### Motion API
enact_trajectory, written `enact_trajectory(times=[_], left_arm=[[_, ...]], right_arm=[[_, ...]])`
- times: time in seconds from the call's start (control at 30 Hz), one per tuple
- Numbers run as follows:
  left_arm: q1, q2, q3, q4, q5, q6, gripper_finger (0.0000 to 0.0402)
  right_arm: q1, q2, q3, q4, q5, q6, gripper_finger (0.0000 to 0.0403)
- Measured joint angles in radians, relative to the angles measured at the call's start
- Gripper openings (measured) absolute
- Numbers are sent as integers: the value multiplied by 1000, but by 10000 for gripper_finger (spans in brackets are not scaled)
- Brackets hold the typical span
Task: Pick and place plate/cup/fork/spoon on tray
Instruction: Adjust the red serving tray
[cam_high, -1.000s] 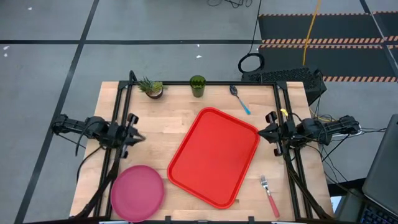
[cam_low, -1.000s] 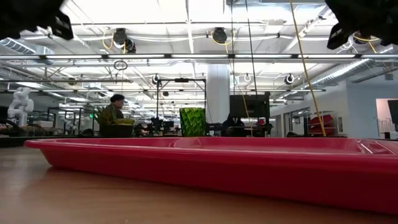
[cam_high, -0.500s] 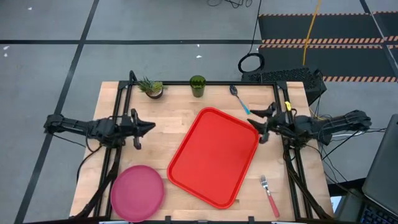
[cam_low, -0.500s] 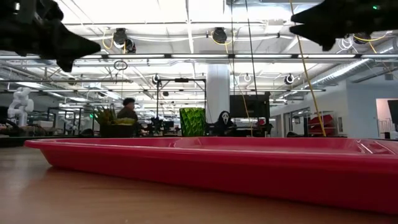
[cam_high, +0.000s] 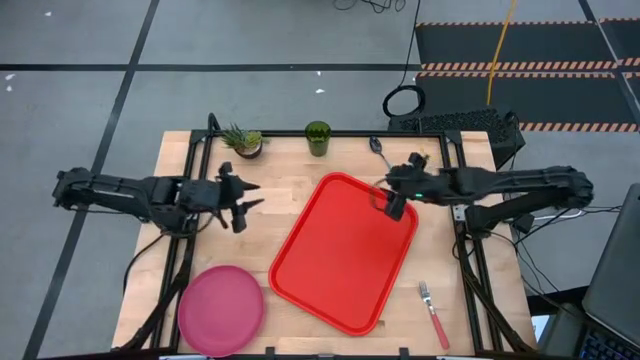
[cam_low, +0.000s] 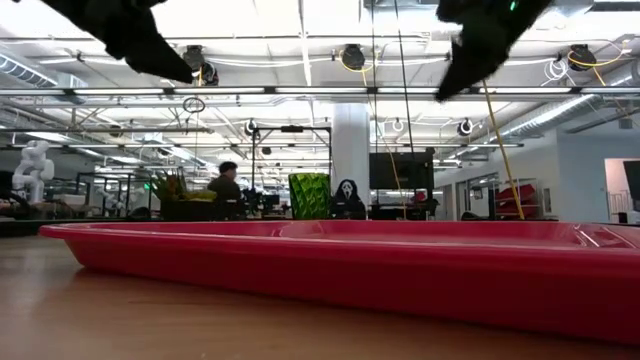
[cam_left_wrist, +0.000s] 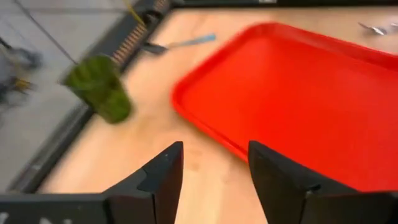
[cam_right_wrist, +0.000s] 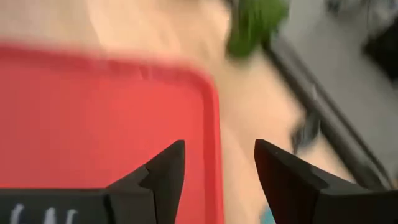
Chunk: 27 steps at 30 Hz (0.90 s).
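Both arms swung inward: right pincer (cam_high: 392, 203), released, over tray (cam_high: 330, 270) upper-right corner nr spoon (cam_high: 377, 147); left pincer (cam_high: 243, 201) released; risk: clipping tray rim.

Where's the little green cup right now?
In the high view the cup stands at the table's far edge, between the potted plant on its left and the spoon on its right, just beyond the tray.
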Motion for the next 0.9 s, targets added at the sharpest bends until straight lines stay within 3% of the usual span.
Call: enact_trajectory(times=[0.1, 0.2, 0.4, 0.9], left_arm=[[-7, 45, -4, 11, 89, -23, 193], [-30, 70, -32, 17, 101, -50, 195], [-72, 85, -81, 71, 105, -90, 196], [-140, 105, -88, 135, 121, -220, 196]], right_arm=[[-39, 84, -10, -135, -48, 57, 201], [-61, 139, -40, -197, -70, 87, 213], [-73, 159, -117, -93, -75, 128, 231], [-133, 150, -290, 14, -149, 141, 224]])
